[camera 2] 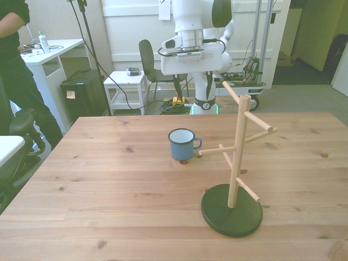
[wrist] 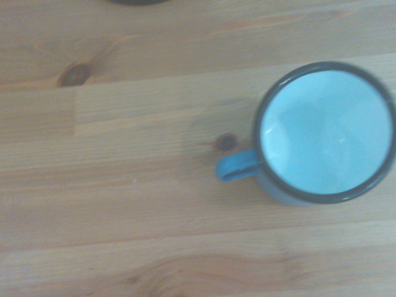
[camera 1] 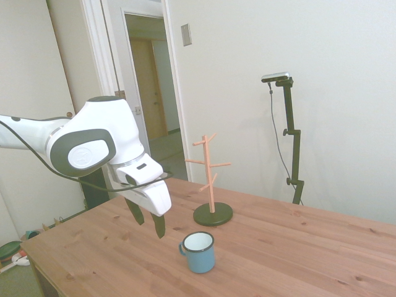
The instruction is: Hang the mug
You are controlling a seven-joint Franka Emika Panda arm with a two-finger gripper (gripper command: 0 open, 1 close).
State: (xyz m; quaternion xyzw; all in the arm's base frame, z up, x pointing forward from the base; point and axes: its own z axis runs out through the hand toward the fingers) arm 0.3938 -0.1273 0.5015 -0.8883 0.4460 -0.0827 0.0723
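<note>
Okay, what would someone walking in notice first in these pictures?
Probably the big white arm, its gripper open in the air beside the mug. The small light-blue mug stands upright on the wooden table, handle toward the wooden peg rack, which stands apart on a dark round base.

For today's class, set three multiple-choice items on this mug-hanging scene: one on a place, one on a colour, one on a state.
1. Where is the mug?
A. hanging on a peg
B. standing on the table
C. held in the gripper

2. What colour is the base of the mug tree?
A. dark green
B. white
C. red

3. How is the gripper?
A. shut on the mug
B. resting on the table
C. open, in the air beside the mug

Answers:
1 B: the mug stands upright on the wood in both the side and front views.
2 A: the round base is dark green under light wooden pegs.
3 C: the side view shows two spread fingers above the table, apart from the mug.
</note>
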